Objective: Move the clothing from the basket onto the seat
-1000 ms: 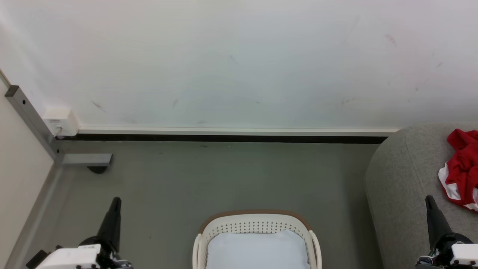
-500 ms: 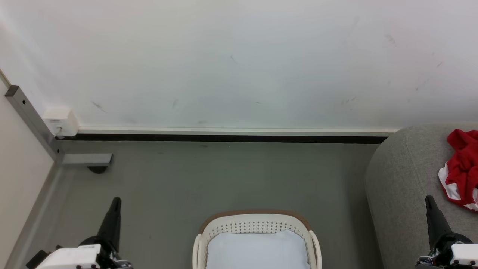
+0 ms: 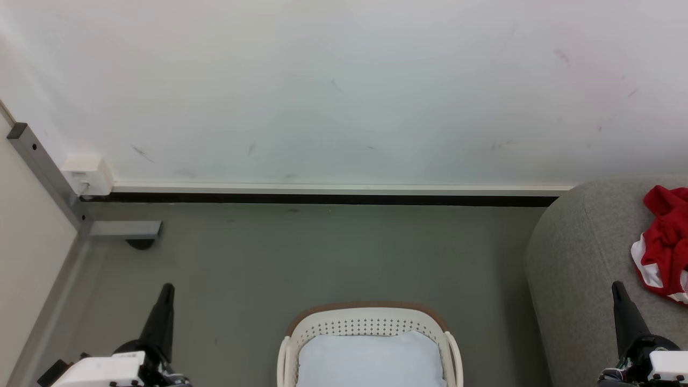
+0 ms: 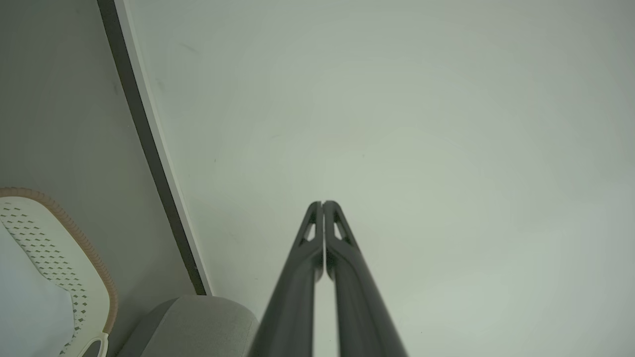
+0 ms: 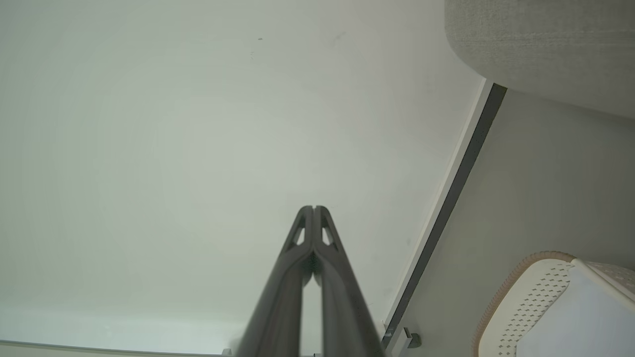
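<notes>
Red clothing point(image 3: 665, 242) lies bunched on the grey seat point(image 3: 580, 258) at the right edge of the head view, partly cut off by the frame, so I can't tell how much of it sits beyond. The basket point(image 3: 371, 324) stands on the floor point(image 3: 322, 258) dead ahead, well apart from the clothing, and what shows inside is the pale liner cloth point(image 3: 371, 357), no red. Left jaws and right jaws are both closed on nothing, fingers pressed together, pointing at the wall point(image 3: 344, 80), one either side of the basket and clear of it. My read: transfer looks done, step in hand is verify and park. To do it well: tip the head down first, since the basket's near half is out of frame and a garment could hide there. Don't pick the liner; it's not the target. If red turns up, open wide, pinch a raised fold, lift straight clear of the brown rim before swinging right. Also check nothing hangs off the seat's edge.
</notes>
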Motion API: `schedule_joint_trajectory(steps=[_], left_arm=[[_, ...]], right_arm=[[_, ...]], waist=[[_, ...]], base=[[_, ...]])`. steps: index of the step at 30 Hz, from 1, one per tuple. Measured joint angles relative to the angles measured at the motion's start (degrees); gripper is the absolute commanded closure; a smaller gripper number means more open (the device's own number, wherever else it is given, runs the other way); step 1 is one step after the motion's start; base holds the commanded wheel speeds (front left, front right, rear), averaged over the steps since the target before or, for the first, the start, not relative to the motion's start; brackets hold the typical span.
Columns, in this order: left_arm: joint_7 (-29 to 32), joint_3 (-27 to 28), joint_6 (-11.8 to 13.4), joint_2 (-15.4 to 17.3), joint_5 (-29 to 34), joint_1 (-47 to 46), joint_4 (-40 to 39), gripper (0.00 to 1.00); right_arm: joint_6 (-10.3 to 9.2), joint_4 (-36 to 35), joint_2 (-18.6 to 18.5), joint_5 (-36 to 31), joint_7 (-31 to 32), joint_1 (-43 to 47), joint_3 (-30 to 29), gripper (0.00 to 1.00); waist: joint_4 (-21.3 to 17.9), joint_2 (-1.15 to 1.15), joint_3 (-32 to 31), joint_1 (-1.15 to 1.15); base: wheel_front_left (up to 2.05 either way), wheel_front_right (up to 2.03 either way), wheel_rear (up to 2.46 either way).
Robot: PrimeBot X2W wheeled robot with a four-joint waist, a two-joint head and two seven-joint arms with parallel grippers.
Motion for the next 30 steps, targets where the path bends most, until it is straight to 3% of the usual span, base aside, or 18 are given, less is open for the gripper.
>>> schedule_joint_trajectory(steps=[30], left_arm=[[0.0, 0.0, 0.0, 0.0, 0.0, 0.0, 0.0, 1.00]], right_arm=[[0.00, 0.0, -0.3, 0.2, -0.3, 0.0, 0.4, 1.00]], waist=[[0.0, 0.00, 0.0, 0.00]], base=[[0.00, 0.00, 0.00]])
